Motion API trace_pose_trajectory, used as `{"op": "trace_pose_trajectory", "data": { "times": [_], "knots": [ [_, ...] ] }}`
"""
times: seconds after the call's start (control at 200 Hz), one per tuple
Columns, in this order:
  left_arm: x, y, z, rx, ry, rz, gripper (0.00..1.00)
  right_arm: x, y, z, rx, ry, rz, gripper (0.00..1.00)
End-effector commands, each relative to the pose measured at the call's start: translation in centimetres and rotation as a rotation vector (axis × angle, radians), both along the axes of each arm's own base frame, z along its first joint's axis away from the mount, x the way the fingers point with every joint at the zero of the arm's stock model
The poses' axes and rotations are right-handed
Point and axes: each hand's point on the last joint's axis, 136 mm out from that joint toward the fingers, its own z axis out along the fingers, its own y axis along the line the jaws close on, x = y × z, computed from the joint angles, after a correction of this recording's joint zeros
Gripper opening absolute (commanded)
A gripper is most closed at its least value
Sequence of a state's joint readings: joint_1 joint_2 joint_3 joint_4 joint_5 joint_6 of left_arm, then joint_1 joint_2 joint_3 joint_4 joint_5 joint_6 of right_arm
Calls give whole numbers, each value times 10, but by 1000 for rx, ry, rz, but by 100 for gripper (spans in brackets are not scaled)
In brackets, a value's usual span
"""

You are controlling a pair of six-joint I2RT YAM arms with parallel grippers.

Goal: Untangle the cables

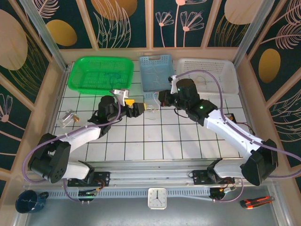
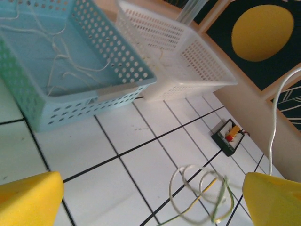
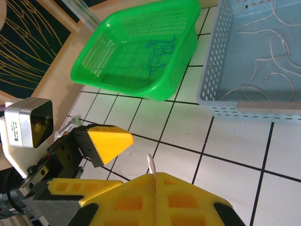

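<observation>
Where the cables lie: a loose coil of cables (image 2: 200, 193), white and yellow-green loops, hangs in the air over the gridded desk (image 1: 141, 141) at mid-scene, on the near side of the blue basket (image 1: 156, 70).
Left gripper (image 2: 153, 190): open wide, its yellow fingers (image 2: 28, 202) standing either side of the coil, well above the desk and touching no cable that can be seen.
Right gripper (image 3: 154, 181): closed, pinching a thin white strand (image 3: 150, 164) that pokes out between its yellow pads (image 3: 188, 200).
Key relation: the coil sits straight ahead of the left gripper, inside the gap of its jaws, while the right gripper hangs just to the right and far side of it.
Strand: in the left wrist view it climbs steeply at the coil's right, apparently toward the right gripper; its join with the coil is hidden behind a finger.
Long axis: the loops are roughly round, so the lifted strand is the only long run, and it stands near upright.
Nearer arm: the left, by the look of it, is better placed to close on the coil.
Sorted so far: a blue cable (image 3: 157, 54) lies in the green basket (image 1: 100, 73), and white cables (image 2: 61, 61) lie in the blue basket.
Likely step: holding one end high while the other arm takes the loops.
</observation>
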State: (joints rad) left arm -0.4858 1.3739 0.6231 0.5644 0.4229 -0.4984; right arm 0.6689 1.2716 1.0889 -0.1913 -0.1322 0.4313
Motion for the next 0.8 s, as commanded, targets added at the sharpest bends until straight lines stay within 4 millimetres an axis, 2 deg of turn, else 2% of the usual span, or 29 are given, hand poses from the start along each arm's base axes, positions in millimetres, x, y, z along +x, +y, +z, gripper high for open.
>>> {"op": "trace_pose_trajectory", "data": {
  "times": [0.0,0.16,0.3,0.535,0.791],
  "knots": [
    [-1,-15,27,-37,-94,-51,97,-8,-3,14,35,-17,20,0],
    [-12,-18,29,-68,-103,-60,97,-9,-4,25,64,-34,15,0],
    [-23,-20,15,-74,-88,-65,97,-8,-8,37,81,-55,-3,0],
    [-39,-24,-14,-68,-67,-93,97,-9,-12,70,139,-101,-22,0],
    [-48,-36,-18,-57,-100,-144,97,-9,-12,100,228,-132,-40,0]
  ]
}}
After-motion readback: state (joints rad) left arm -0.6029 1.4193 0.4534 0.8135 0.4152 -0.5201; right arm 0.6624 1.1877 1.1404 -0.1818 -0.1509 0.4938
